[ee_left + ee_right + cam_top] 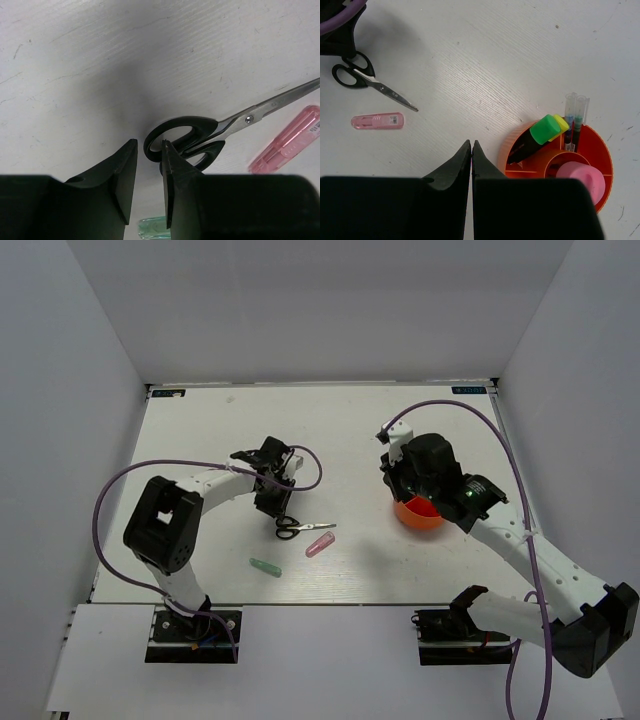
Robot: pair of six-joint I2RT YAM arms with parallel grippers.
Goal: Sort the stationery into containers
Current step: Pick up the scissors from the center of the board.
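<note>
Left tool [149,185], fingers narrowly spread, straddles the near rim of the handle loop of the scissors [248,119], which lie flat on the table [100,60]. The blades point away rightward, toward the orange cup [420,515], closed together. Right tool [471,150], pressed together and empty, hovers just beside that cup.
</note>
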